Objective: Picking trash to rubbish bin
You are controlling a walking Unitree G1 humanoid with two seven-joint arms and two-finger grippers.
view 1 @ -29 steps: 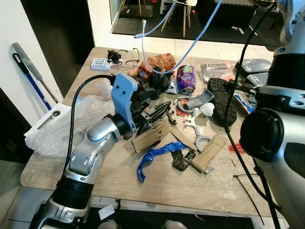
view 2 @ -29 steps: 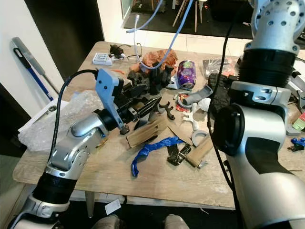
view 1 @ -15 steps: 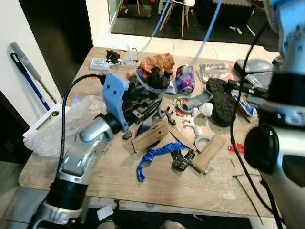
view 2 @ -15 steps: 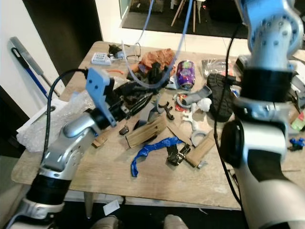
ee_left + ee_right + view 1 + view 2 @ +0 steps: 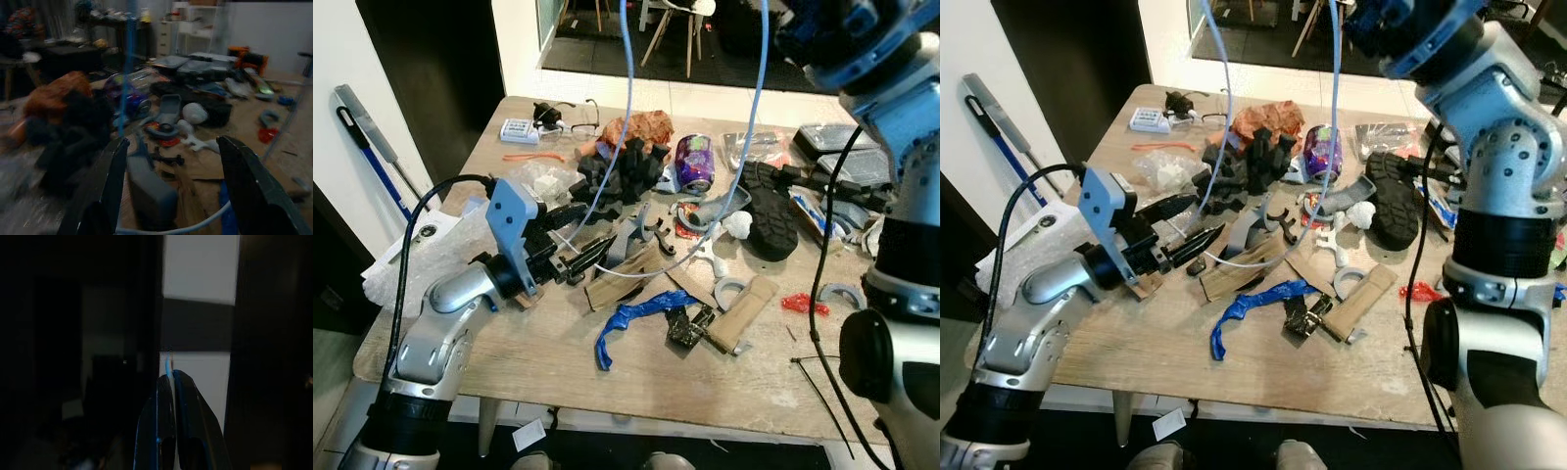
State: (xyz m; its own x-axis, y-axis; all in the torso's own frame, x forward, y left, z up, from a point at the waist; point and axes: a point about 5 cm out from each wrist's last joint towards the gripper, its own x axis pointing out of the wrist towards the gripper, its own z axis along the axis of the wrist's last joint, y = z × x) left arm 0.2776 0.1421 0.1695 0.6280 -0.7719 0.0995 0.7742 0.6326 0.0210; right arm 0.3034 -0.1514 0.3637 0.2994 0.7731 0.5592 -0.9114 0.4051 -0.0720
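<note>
The left hand (image 5: 590,252), fingers spread, hovers over the cluttered wooden table (image 5: 636,377).

A cluttered wooden table (image 5: 636,392) is seen ahead — a crumpled blue strip (image 5: 628,321) lies near its front edge, with a flat cardboard piece (image 5: 625,278) just behind it. A purple drink can (image 5: 693,163) lies further back, and a black shoe (image 5: 770,208) lies to its right.

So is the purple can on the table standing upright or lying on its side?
On its side. The purple can lies flat on the table, its round end facing the camera, beside the black shoe.
</note>
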